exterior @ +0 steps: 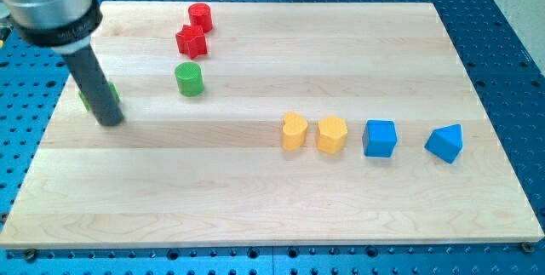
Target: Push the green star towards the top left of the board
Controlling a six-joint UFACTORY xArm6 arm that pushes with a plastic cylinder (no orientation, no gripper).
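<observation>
The green star (111,94) lies near the board's left edge, mostly hidden behind the dark rod; only slivers of green show on either side. My tip (111,122) rests on the board just below the star, touching or nearly touching it. The rod rises up and to the left to a grey cylinder in the view's top left corner.
A green cylinder (189,79) stands right of the star. A red star (192,42) and a red cylinder (200,16) sit above it. To the right lie two yellow blocks (294,131) (332,134), a blue cube (380,138) and a blue triangular block (445,143). The wooden board (255,198) lies on a blue perforated table.
</observation>
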